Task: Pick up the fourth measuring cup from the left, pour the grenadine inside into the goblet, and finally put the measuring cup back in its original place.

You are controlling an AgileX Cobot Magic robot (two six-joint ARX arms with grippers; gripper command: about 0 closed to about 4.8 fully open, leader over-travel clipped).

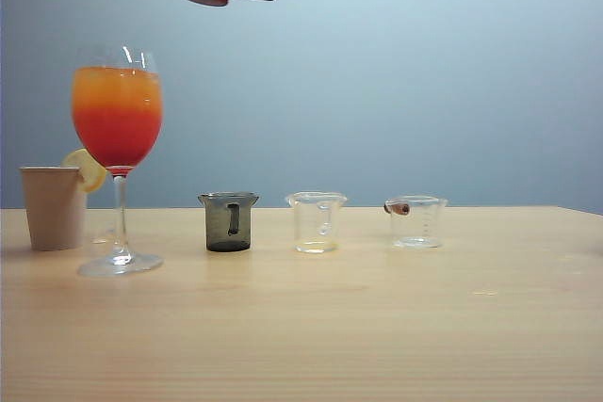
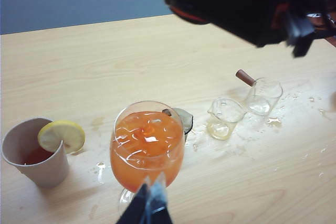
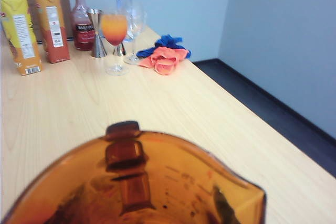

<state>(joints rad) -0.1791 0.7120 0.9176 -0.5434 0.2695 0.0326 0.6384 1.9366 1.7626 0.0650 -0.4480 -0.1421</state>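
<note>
The fourth measuring cup [image 3: 136,182], amber and translucent, fills the near part of the right wrist view, its handle [image 3: 125,153] on the far side and its pour lip pointing right; it looks nearly drained, and no grenadine can be made out inside. The right gripper [image 2: 252,3] hangs high above the counter [image 1: 377,327], a dark mass at the top of the exterior view above and right of the goblet. Its fingers stand partly apart, clamped on the cup.

The left gripper [image 2: 149,205] hovers just short of the goblet [image 1: 117,138]; only dark finger tips show, seemingly pressed together, holding nothing.

The goblet stands at the left, layered orange over red. Beside it is a beige paper cup [image 1: 54,206] with a lemon slice [image 1: 87,168] on its rim. To the right stand a smoky grey cup [image 1: 228,221], then two clear cups [image 1: 317,221], the far one [image 1: 417,221] with a brown handle. Spilled droplets [image 2: 273,121] dot the counter.
</note>
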